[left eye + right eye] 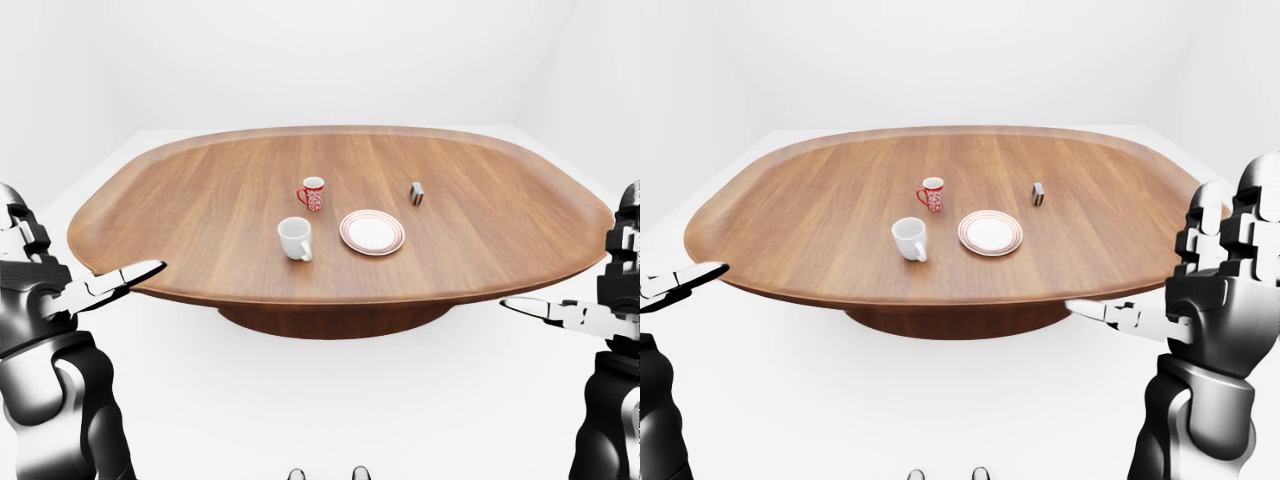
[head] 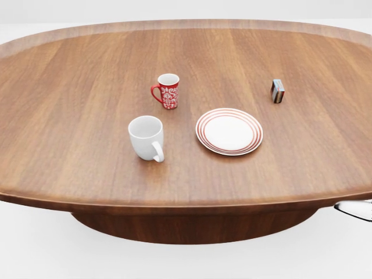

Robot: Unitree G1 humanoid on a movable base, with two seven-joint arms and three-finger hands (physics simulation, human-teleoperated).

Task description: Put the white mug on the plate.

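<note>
The white mug (image 2: 146,136) stands upright on the wooden table (image 2: 70,81), its handle towards the bottom of the head view. To its right, a small gap away, lies the red-rimmed white plate (image 2: 229,131) with nothing on it. My left hand (image 1: 62,282) is open at the left of the left-eye view, off the table's near edge. At the right of the right-eye view my right hand (image 1: 1200,272) is also open and empty, thumb stretched towards the table. Both hands are far from the mug.
A red patterned mug (image 2: 168,90) stands just above the white mug in the head view. A small box (image 2: 278,91) sits on end to the upper right of the plate. The table is a large oval on a central pedestal, with white floor around it.
</note>
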